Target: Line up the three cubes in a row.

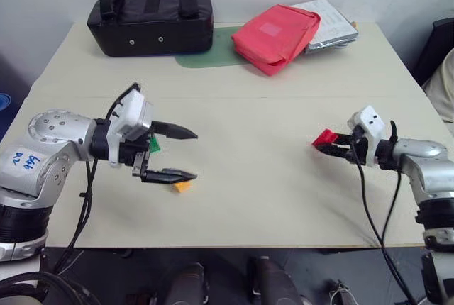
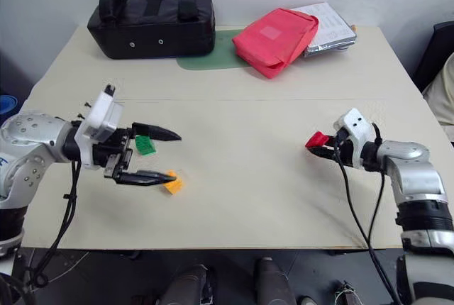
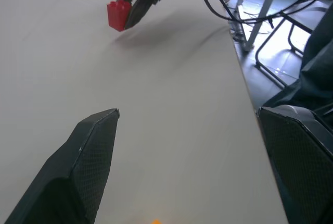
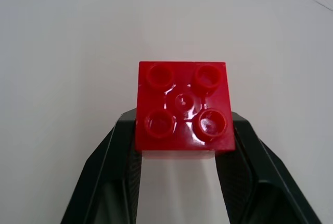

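The right gripper [image 4: 179, 146] pinches the red brick [image 4: 183, 110] by its sides, studs facing the wrist, clear of the table [image 1: 269, 149] — likely for carrying. Well apart from it, the left gripper [image 2: 162, 156] hangs spread near the green brick [image 2: 145, 145] and orange brick [image 2: 172, 183] — the likely row.

A pale beige table [image 2: 234, 198] carries everything. A green brick [image 2: 145, 145] lies on it between the left gripper's [image 2: 172, 155] spread fingers, and a yellow-orange brick [image 2: 172, 184] lies just past the tip of its nearer finger. Well beyond both grippers, along the far edge, rest a black case [image 2: 151, 24], a green mat [image 2: 209, 55], a red pouch [image 2: 277, 38] and a stack of papers [image 2: 330, 27].
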Controlling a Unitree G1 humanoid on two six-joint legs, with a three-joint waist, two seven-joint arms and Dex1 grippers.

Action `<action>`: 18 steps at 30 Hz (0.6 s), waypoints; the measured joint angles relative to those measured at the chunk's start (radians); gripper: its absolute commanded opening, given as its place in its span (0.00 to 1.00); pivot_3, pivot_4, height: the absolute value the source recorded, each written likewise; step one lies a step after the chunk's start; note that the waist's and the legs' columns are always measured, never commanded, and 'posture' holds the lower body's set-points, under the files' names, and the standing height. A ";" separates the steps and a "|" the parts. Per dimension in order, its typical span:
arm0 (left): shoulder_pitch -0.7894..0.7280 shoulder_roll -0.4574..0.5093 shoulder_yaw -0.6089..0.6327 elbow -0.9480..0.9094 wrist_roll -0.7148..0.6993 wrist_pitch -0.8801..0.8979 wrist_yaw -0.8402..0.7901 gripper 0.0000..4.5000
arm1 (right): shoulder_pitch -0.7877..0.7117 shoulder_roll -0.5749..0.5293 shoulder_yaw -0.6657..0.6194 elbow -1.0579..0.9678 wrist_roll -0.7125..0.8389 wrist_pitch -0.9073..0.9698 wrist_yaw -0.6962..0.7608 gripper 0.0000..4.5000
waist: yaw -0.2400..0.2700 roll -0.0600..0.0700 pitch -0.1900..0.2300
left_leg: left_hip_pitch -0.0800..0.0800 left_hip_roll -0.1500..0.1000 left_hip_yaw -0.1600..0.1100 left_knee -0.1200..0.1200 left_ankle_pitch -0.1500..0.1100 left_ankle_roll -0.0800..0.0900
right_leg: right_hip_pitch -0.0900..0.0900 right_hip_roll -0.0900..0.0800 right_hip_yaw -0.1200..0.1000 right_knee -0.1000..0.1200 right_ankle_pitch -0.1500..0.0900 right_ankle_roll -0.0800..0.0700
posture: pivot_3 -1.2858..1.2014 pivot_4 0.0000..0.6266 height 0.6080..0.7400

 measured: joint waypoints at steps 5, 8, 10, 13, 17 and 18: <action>0.035 0.004 -0.032 -0.016 0.041 -0.073 -0.041 1.00 | 0.145 -0.075 0.018 -0.299 0.056 -0.002 0.130 0.34 | 0.003 -0.001 0.000 | 0.001 0.000 -0.001 0.000 0.000 0.000 | 0.001 0.000 0.000 0.000 0.000 0.000 | 0.52 0.24 1.00; 0.067 0.019 -0.052 -0.045 0.056 -0.105 -0.074 1.00 | 0.251 -0.083 0.088 -0.459 0.052 -0.038 0.159 0.34 | 0.003 -0.001 0.000 | 0.000 0.000 -0.001 0.001 0.000 0.001 | 0.001 -0.001 0.000 0.000 0.000 0.000 | 0.52 0.24 1.00; 0.067 0.019 -0.053 -0.052 0.056 -0.114 -0.081 1.00 | 0.273 -0.084 0.097 -0.493 0.041 -0.060 0.156 0.34 | 0.004 -0.001 0.000 | 0.001 0.000 -0.001 0.002 -0.001 0.001 | 0.002 -0.001 0.000 -0.001 0.000 0.001 | 0.52 0.24 1.00; 0.067 0.018 -0.053 -0.052 0.067 -0.136 -0.083 1.00 | 0.288 -0.084 0.102 -0.516 0.023 -0.088 0.146 0.34 | 0.004 -0.001 0.000 | 0.001 -0.001 -0.001 0.002 -0.001 0.002 | 0.002 -0.001 0.000 -0.002 0.000 0.001 | 0.52 0.24 1.00; 0.068 0.016 -0.053 -0.052 0.085 -0.160 -0.079 1.00 | 0.303 -0.081 0.132 -0.518 -0.001 -0.097 0.125 0.34 | 0.005 -0.001 0.000 | 0.001 0.000 -0.001 0.002 -0.001 0.001 | 0.002 -0.001 0.000 -0.001 0.000 0.001 | 0.52 0.24 1.00; 0.071 0.016 -0.053 -0.054 0.085 -0.161 -0.078 1.00 | 0.303 -0.081 0.135 -0.518 -0.007 -0.101 0.121 0.34 | 0.005 -0.001 0.000 | 0.001 0.000 -0.002 0.002 -0.001 0.001 | 0.002 -0.001 0.000 -0.001 0.000 0.001 | 0.52 0.24 1.00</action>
